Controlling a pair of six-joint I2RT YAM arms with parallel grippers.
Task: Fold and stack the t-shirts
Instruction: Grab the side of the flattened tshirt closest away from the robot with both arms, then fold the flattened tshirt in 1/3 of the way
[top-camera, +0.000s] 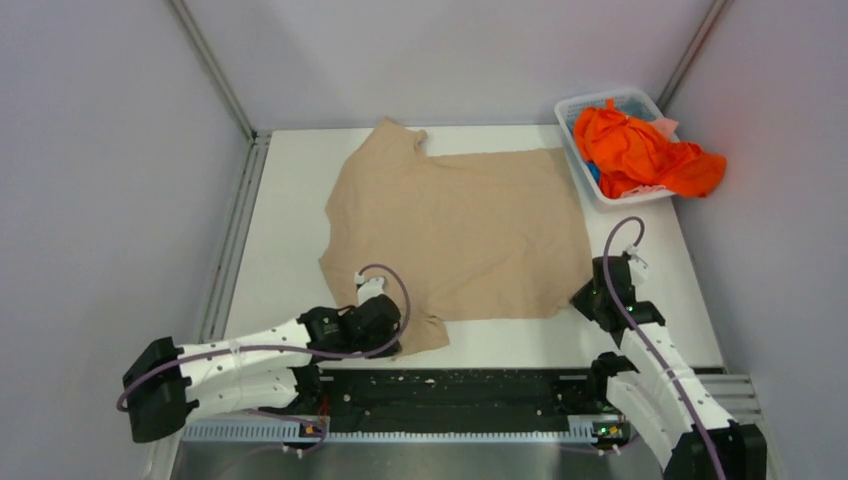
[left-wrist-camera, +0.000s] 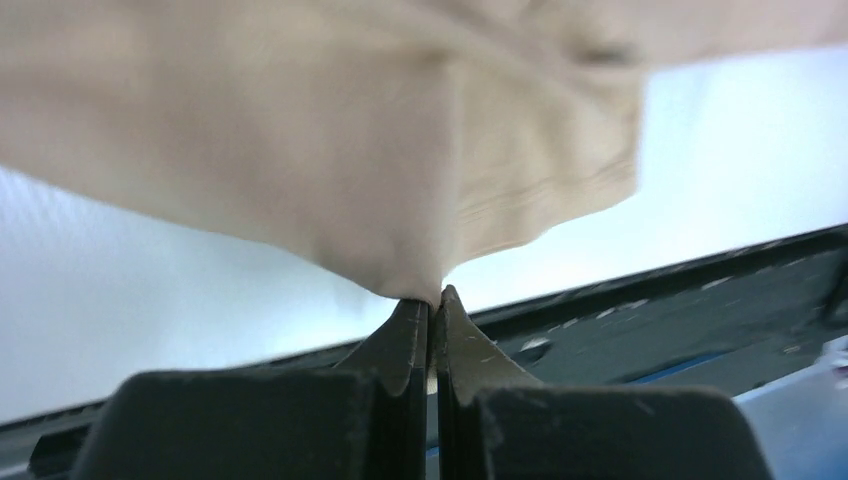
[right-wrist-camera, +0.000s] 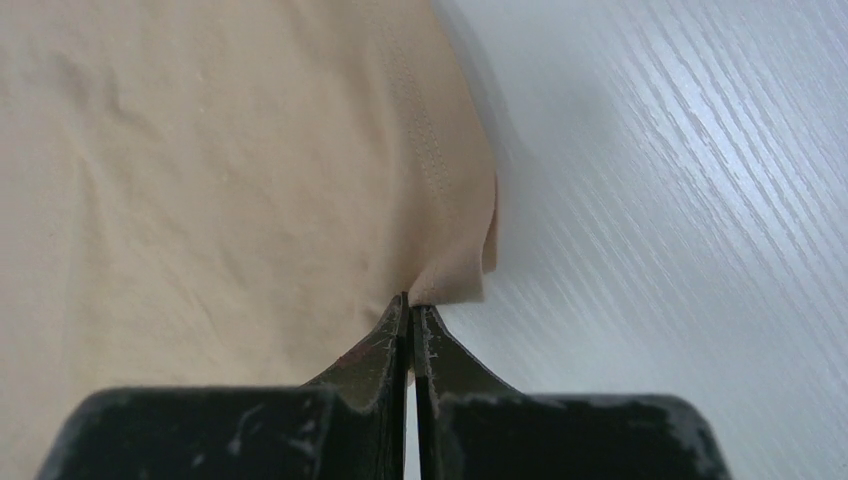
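From above, the tan shirt (top-camera: 460, 235) lies spread, mostly flat, across the middle of the white tabletop (top-camera: 285, 220), one sleeve pointing to 11 o'clock. The orange shirts (top-camera: 640, 155) sit bunched in a white basket (top-camera: 578, 160) at 2 o'clock, spilling over its far-right rim and right next to the tan one. The left tool (top-camera: 402, 338) is at the tan shirt's 7 o'clock corner, and the right tool (top-camera: 582, 298) is at its 4 o'clock corner. In the left wrist view, the left tool (left-wrist-camera: 433, 300) is clamped on a fold of tan shirt (left-wrist-camera: 330, 130) – its fingers are pressed together with cloth pinched at the tips. The fabric rises from there and drapes across the top of the picture, clear of the tabletop (left-wrist-camera: 150, 300) behind it. In the right wrist view, the right tool (right-wrist-camera: 408, 305) is likewise clamped on the tan shirt (right-wrist-camera: 200, 180), its tips together on the hemmed corner – the rest of the cloth lies flat toward 10 o'clock, with bare tabletop (right-wrist-camera: 680, 200) at 3 o'clock.
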